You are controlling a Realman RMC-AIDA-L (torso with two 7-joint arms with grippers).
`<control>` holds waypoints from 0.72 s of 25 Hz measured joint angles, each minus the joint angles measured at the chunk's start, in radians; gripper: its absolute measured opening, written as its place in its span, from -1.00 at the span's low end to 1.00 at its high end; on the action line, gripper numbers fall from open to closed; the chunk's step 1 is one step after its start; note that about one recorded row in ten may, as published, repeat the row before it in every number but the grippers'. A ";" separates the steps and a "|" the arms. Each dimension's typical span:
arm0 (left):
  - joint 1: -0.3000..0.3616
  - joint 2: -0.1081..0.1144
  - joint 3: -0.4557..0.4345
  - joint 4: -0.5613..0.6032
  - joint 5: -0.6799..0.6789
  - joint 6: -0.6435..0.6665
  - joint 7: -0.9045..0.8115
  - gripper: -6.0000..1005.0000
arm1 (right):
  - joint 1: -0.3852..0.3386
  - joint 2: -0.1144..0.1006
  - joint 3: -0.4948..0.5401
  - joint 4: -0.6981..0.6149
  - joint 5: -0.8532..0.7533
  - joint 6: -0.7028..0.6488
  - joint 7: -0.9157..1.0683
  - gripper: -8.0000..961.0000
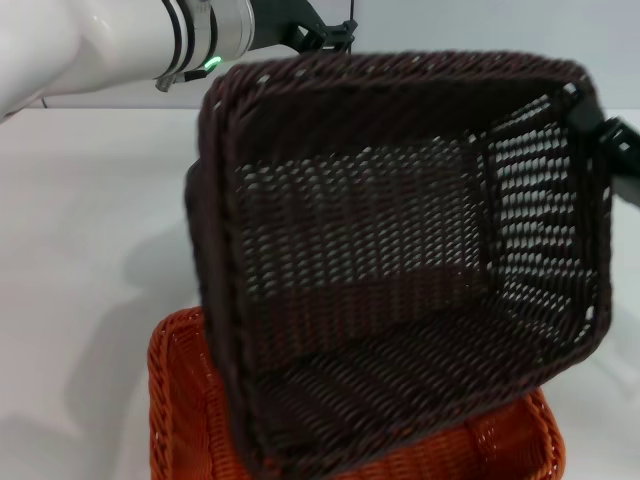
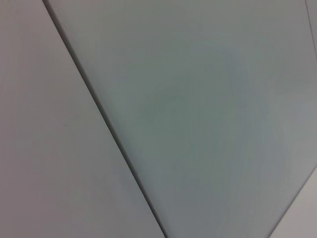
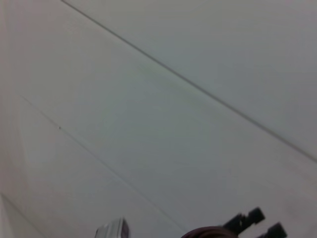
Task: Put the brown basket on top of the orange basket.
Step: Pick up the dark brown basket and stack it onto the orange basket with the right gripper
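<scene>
The brown basket [image 1: 400,250] hangs in the air, tipped so its opening faces the head camera, and fills most of the head view. The orange basket [image 1: 185,400] stands on the white table right below it, partly hidden, with the brown basket's lower edge over its opening. My left gripper [image 1: 325,38] is open and holds nothing. My right gripper [image 1: 600,125] clamps the far right rim. A sliver of the brown rim [image 3: 208,232] shows in the right wrist view.
The white table [image 1: 80,250] extends to the left and behind the baskets. My left arm [image 1: 120,40] reaches across the upper left. Both wrist views show pale flat panels with seams.
</scene>
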 joint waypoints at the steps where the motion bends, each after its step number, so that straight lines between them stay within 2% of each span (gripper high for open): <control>1: 0.000 0.000 0.000 0.000 0.000 0.000 0.000 0.62 | 0.000 0.000 0.000 0.000 0.000 0.000 0.000 -0.59; 8: -0.001 0.000 0.000 -0.016 0.002 0.000 0.018 0.62 | -0.003 0.004 -0.036 0.111 -0.008 0.019 -0.073 -0.59; 18: -0.001 0.000 0.001 -0.025 0.002 0.003 0.022 0.62 | -0.045 0.008 -0.050 0.152 -0.013 0.049 -0.098 -0.59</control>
